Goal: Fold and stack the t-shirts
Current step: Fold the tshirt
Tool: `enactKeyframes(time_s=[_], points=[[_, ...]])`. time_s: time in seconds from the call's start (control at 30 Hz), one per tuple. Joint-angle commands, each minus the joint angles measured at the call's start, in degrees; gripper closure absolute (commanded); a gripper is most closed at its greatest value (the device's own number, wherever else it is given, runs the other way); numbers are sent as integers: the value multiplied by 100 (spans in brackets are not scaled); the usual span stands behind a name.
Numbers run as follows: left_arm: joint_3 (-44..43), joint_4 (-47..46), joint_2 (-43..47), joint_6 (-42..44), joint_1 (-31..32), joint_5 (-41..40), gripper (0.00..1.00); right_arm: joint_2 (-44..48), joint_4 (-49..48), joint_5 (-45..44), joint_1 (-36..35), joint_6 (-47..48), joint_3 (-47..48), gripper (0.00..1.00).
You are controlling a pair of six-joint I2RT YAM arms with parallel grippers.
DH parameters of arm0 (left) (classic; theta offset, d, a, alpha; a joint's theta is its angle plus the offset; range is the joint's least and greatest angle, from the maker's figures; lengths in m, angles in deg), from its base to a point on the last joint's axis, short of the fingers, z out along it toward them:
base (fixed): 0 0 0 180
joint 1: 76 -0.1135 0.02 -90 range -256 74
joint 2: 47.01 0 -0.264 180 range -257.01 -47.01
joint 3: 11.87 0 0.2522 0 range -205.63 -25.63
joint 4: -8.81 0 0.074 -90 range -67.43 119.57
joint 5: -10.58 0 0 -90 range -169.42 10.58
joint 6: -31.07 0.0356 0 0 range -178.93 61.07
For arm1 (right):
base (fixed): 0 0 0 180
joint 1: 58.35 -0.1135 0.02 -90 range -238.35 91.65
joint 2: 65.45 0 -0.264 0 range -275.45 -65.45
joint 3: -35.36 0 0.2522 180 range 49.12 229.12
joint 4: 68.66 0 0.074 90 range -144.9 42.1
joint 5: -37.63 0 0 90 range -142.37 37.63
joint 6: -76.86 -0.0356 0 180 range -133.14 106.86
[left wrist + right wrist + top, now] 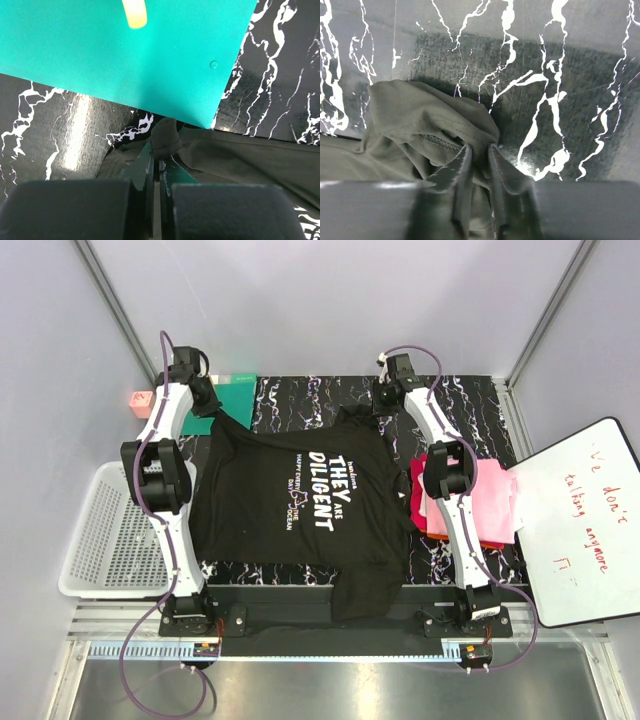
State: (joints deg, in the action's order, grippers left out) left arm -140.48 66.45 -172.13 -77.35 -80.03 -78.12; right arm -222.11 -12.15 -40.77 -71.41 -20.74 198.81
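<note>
The black t-shirt (300, 500) with white chest lettering lies spread face up on the marbled table, one end hanging over the near edge. My left gripper (213, 408) is at its far left corner, next to the green mat (238, 397). In the left wrist view this gripper (159, 157) is shut on a fold of the dark cloth (240, 160). My right gripper (377, 405) is at the far right corner; its fingers (480, 150) pinch a bunched hem of the shirt (420, 115). Folded pink (495, 505), red (418, 478) and orange (436, 531) shirts lie stacked at the right.
A white basket (100, 540) stands off the table's left side. A whiteboard (580, 520) leans at the right. A small pink object (141, 400) lies at the far left. The green mat (125, 60) fills the top of the left wrist view.
</note>
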Motion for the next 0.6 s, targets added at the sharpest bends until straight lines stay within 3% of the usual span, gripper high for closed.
enactKeyframes(time_s=[0.0, 0.07, 0.33, 0.57], points=[[-354, -90, -21, 13, -36, 169, 100, -23, -38, -61, -4, -119, 254, 90], [-345, -72, -21, 13, -27, 177, 100, -14, -38, -105, -4, -172, 298, 100], [-310, 51, 110, -13, -27, 99, 100, 460, -152, -517, -4, -234, 289, 100], [-170, 191, 505, -39, -27, 63, 100, 1408, -205, -773, 5, -216, -35, 100]])
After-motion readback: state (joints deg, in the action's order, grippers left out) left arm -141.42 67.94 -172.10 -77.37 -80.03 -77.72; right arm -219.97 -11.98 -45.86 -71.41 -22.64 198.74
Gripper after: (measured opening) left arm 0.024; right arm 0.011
